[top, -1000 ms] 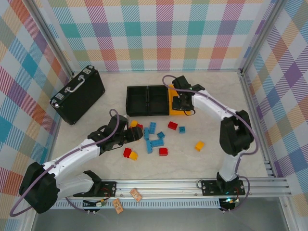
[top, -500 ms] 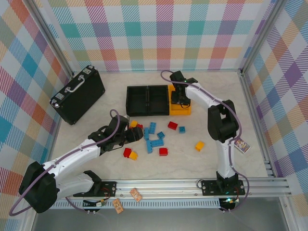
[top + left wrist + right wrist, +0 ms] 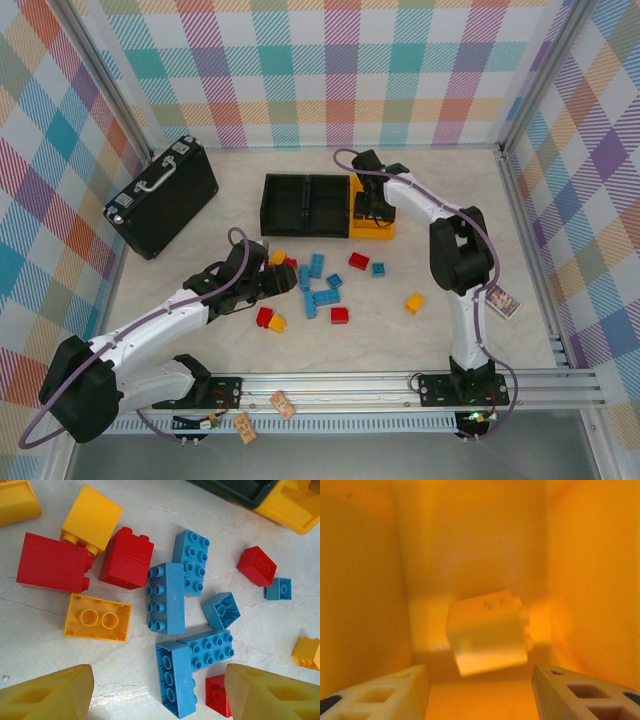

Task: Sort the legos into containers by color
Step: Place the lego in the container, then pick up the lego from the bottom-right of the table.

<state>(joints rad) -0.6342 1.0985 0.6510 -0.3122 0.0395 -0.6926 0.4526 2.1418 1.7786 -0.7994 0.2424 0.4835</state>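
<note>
The legos lie loose mid-table: a blue cluster [image 3: 320, 290], red bricks [image 3: 358, 261] [image 3: 340, 315] and several yellow bricks [image 3: 414, 302]. My left gripper [image 3: 275, 281] hovers open over them. In the left wrist view its fingers [image 3: 50, 695] stand either side of a long blue brick [image 3: 175, 680] without touching it, with red [image 3: 125, 557] and yellow [image 3: 97, 617] bricks beyond. The containers are two black bins [image 3: 305, 205] joined to a yellow bin [image 3: 385, 228]. My right gripper [image 3: 370, 206] is down inside the yellow bin, open. A blurred yellow brick [image 3: 487, 632] sits free beyond its fingertips [image 3: 375, 695].
A black briefcase [image 3: 160, 195] with a silver handle lies at the back left. A small card [image 3: 500, 300] rests by the right arm, and two more [image 3: 283, 404] lie on the front rail. Checked walls and metal posts close in the table.
My right gripper has opened and let go of the yellow brick inside the yellow bin, and the right arm's elbow has swung in. The left arm has stayed still.
</note>
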